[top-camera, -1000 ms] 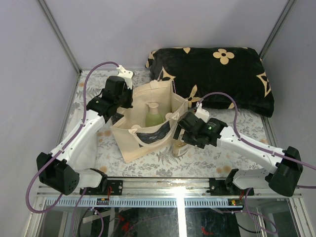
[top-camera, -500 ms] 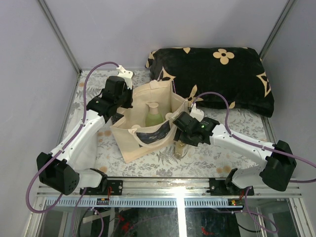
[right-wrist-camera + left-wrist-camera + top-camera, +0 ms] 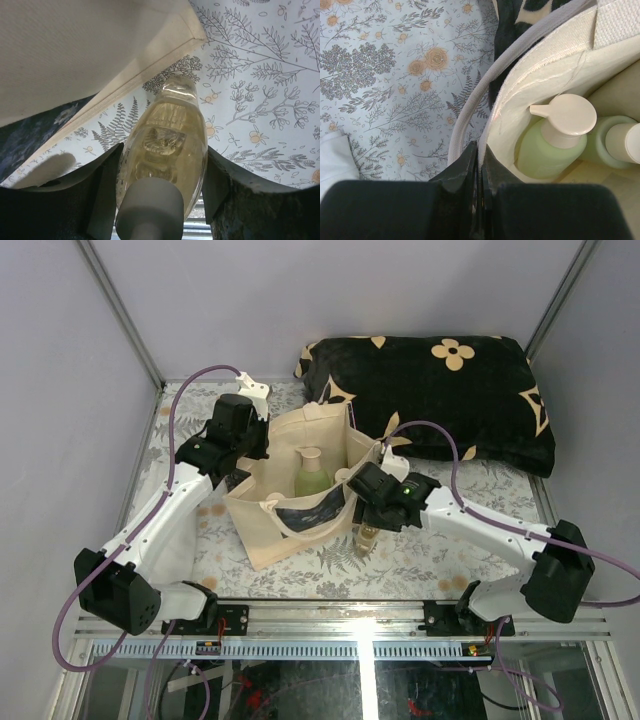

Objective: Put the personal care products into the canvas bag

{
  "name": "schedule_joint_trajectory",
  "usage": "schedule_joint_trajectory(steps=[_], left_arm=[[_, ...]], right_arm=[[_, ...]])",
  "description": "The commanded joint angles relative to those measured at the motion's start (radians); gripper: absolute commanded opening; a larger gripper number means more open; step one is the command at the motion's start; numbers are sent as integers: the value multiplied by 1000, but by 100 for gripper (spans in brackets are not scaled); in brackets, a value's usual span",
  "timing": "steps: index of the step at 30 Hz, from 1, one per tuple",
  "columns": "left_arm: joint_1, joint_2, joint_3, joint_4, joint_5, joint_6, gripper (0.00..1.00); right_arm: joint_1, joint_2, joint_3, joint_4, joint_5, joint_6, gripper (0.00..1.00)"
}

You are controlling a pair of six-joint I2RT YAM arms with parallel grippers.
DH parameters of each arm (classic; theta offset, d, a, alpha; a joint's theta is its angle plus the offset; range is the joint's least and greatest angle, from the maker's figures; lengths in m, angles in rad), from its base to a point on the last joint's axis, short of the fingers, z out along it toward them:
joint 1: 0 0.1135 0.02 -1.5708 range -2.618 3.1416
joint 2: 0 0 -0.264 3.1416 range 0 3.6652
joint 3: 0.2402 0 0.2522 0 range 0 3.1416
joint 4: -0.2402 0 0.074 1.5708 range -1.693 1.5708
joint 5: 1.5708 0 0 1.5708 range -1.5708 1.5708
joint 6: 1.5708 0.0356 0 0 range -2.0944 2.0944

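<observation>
The canvas bag stands open at the table's middle. My left gripper is shut on its left rim, the cloth pinched between the fingertips. Inside stand an olive-green bottle with a pale cap and a second green one beside it. Just right of the bag's front corner, my right gripper is shut on the clear amber bottle, one finger on each side. Its cap points at the wrist camera.
A black cushion with cream flowers lies at the back right, close behind the bag. The table has a floral cover. A small white object lies left of the bag. Metal frame posts stand at the back corners.
My right arm has swung left toward the bag, and its jaws have gone from wide open to closed round the amber bottle. The left arm and the bag have not moved.
</observation>
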Motion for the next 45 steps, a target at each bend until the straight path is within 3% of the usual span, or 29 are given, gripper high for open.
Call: schedule_joint_trajectory(steps=[1, 3, 9, 17, 21, 25, 31, 34, 38, 45], left_arm=[[-4, 0, -2, 52, 15, 3, 0], [-4, -1, -1, 51, 15, 2, 0], [-4, 4, 6, 49, 10, 3, 0], [-4, 17, 13, 51, 15, -3, 0], [-4, 24, 14, 51, 22, -5, 0], [-5, 31, 16, 54, 27, -7, 0], [-4, 38, 30, 54, 31, -4, 0], [-5, 36, 32, 52, 27, -1, 0], [-4, 35, 31, 52, 22, -1, 0], [-4, 32, 33, 50, 19, -4, 0]], right_arm=[[-5, 78, 62, -6, 24, -62, 10], [-6, 106, 103, -38, 34, -87, 0], [-5, 82, 248, -162, 137, -162, 0], [-9, 26, 521, -455, 455, -217, 0], [-10, 12, 667, -494, 602, -284, 0], [-10, 3, 778, -361, 720, -525, 0], [-10, -24, 749, 231, 702, -1056, 0], [-11, 14, 791, 375, 664, -1201, 0], [-10, 92, 871, 445, 556, -1264, 0], [-10, 141, 940, 484, 308, -1179, 0]])
